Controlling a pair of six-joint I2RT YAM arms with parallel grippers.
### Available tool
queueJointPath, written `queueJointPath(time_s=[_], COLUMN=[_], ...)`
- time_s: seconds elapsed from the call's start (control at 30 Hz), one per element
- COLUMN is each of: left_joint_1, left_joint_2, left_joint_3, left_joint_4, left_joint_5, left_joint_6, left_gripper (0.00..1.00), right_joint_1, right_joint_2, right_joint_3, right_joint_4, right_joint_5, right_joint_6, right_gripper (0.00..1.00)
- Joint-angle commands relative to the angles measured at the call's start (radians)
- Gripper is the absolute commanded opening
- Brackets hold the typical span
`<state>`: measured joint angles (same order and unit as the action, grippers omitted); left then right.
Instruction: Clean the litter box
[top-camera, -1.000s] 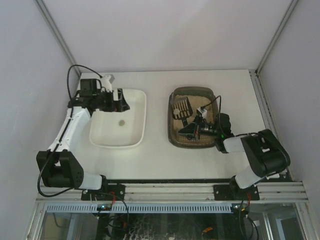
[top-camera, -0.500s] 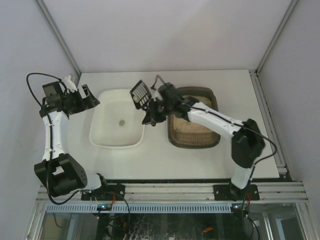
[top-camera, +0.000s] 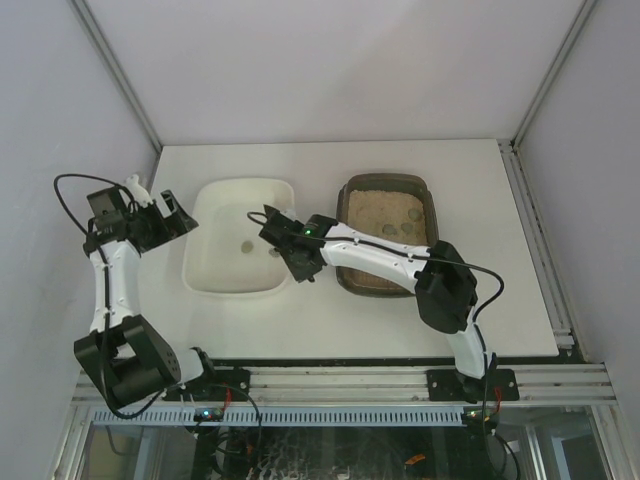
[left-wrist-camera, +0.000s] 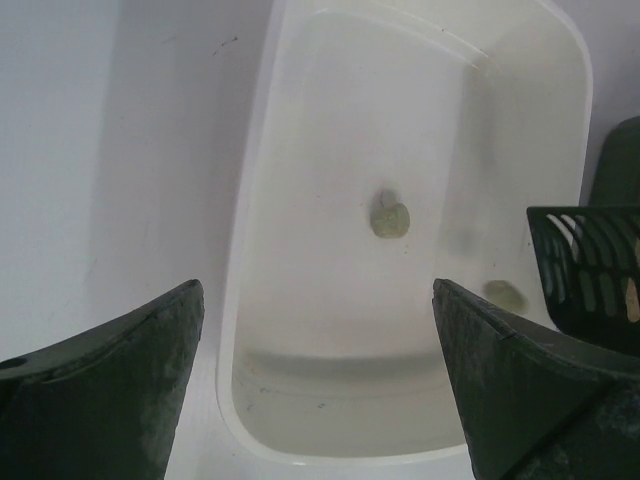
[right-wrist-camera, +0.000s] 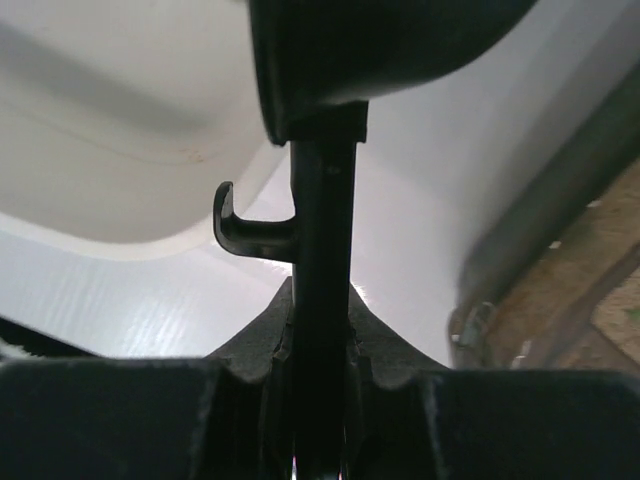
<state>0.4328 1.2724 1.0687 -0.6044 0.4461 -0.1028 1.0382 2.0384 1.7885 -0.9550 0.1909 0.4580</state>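
The litter box (top-camera: 385, 179) is a dark brown tray of beige sand with several darker clumps, right of centre; its edge shows in the right wrist view (right-wrist-camera: 540, 240). My right gripper (top-camera: 292, 246) (right-wrist-camera: 322, 300) is shut on the handle of the black slotted scoop (top-camera: 273, 225) (right-wrist-camera: 322, 200). The scoop head hangs over the right side of the white tray (top-camera: 225, 268) (left-wrist-camera: 590, 272). Two greenish clumps (left-wrist-camera: 390, 217) (left-wrist-camera: 505, 295) lie in that tray. My left gripper (top-camera: 165, 215) (left-wrist-camera: 320, 400) stands open and holds nothing, just left of the white tray.
The white tray (left-wrist-camera: 250, 330) and the litter box stand side by side with a narrow strip of table between them. Grey walls close the table at the back and both sides. The right arm stretches across the litter box's near half.
The right arm carried the scoop from the litter box to the white tray and lowered it; a second clump now lies there. The left gripper withdrew from over the tray to its left side.
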Motion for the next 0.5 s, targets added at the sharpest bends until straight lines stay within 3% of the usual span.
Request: queueJointPath(time_s=[0.0, 0.27, 0.33, 0.47], left_joint_1=[0.000, -0.038, -0.120, -0.384], left_joint_2=[-0.065, -0.093, -0.115, -0.099], left_joint_3=[-0.056, -0.074, -0.068, -0.009], left_joint_4=[0.074, 0.072, 0.084, 0.140], left_joint_5=[-0.002, -0.076, -0.143, -0.397], left_joint_6=[-0.034, -0.038, -0.019, 0.009], left_gripper=[1.00, 1.00, 1.00, 1.00], right_joint_1=[0.038, 0.053, 0.015, -0.181], right_joint_2=[-0.065, -0.130, -0.205, -0.450], right_joint_3=[0.034, 0.023, -0.031, -0.254], right_joint_4=[-0.003, 0.030, 0.050, 0.104], right_joint_5=[0.162, 0.246, 0.211, 0.051], right_joint_6=[-0.096, -0.096, -0.057, 0.021], right_gripper=[0.00, 0.00, 0.00, 0.00])
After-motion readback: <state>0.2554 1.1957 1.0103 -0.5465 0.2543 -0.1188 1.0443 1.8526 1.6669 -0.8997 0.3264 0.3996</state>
